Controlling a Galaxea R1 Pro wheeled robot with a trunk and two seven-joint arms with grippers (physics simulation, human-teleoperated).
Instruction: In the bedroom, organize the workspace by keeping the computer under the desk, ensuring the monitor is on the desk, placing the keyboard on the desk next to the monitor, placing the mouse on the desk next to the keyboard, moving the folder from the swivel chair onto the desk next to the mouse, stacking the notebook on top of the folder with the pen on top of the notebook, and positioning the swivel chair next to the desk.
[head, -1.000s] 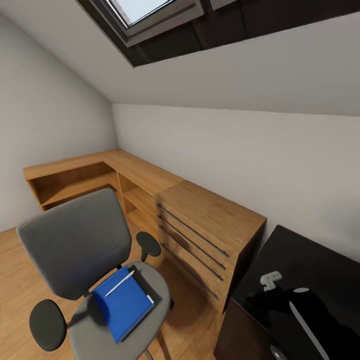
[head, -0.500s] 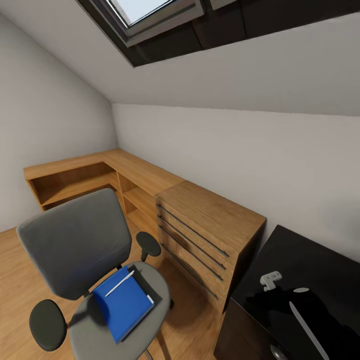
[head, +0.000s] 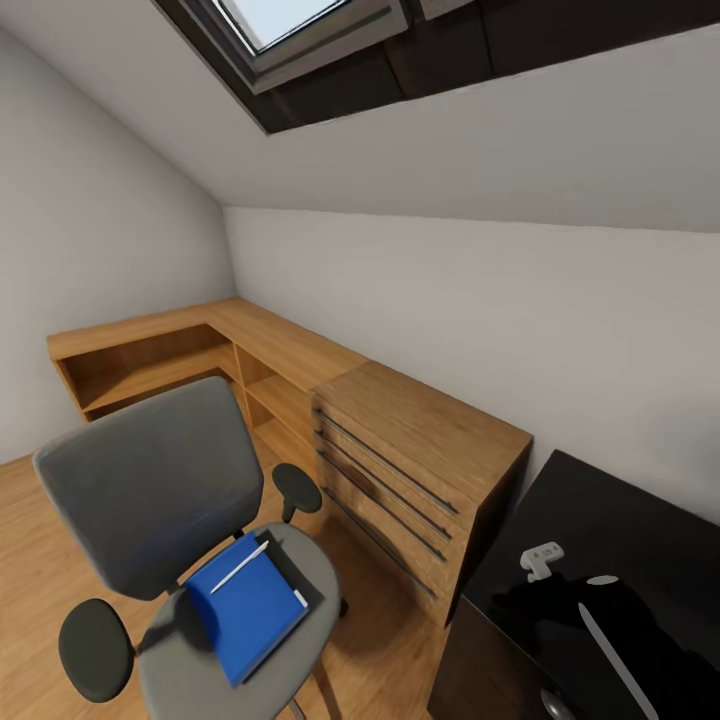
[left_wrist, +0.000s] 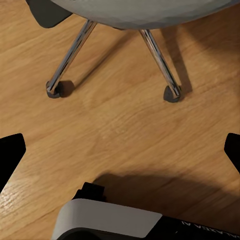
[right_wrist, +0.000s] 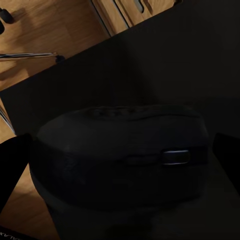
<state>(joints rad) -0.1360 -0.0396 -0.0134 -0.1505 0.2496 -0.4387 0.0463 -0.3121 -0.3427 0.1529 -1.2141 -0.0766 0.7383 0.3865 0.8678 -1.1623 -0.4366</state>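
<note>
The bedroom is an attic space with grey sloped walls (head: 560, 130) and a dark-framed skylight (head: 300, 30) overhead, over a light wooden floor (head: 30, 560). Low wooden shelving (head: 180, 350) runs along the far corner in an L, ending in a wooden drawer chest (head: 420, 450) with dark slot handles. Just beside that chest stands the bench (head: 600, 540), its glossy black top reaching into the lower right of the head view.

The swivel chair (head: 150, 480) stands on the floor in front of the shelving, near the bench but not against it, its grey back upright and its black armrests out to the sides. On its seat lies the folder (head: 250, 610), bright blue and flat, over a darker sheet whose edge shows beside it. The pen (head: 240, 566) rests on the folder.

On the bench the black mouse (right_wrist: 120, 160) lies close under the right wrist camera, between the dark tips of the right gripper (right_wrist: 120, 165), whose fingers are spread wide to either side of it without touching. The left gripper (left_wrist: 120, 145) hangs over bare floor near the chair's chrome legs, its fingers likewise spread apart and holding nothing.
</note>
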